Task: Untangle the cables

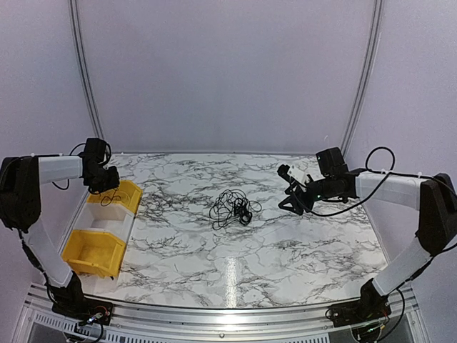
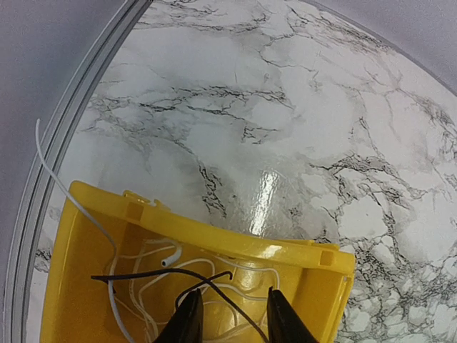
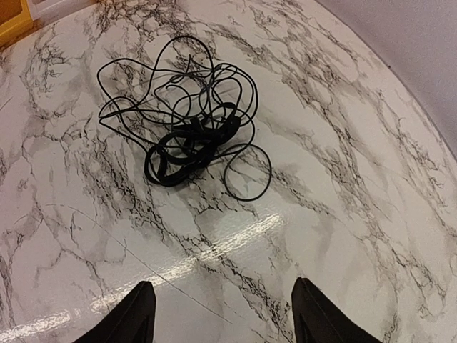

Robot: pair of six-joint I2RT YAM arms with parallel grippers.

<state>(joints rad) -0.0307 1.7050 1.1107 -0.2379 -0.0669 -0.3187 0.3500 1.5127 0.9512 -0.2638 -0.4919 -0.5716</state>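
The cables (image 1: 232, 207) are lying in a loose black tangle near the middle of the marble table (image 1: 285, 250), well apart from both arms. The clump is spreading slightly wider left to right than front to back, with thin loops fanning toward the left and a denser knot (image 3: 189, 146) sitting on its right side. The right gripper (image 3: 223, 286) is hovering to the right of it, fingers wide apart and gripping nothing. The left gripper (image 2: 234, 294) is hanging over a yellow bin (image 2: 214, 239) of white cords (image 2: 153, 251), its fingers apart. A single black cable (image 2: 143, 274) is running crosswise at their tips, unclamped.
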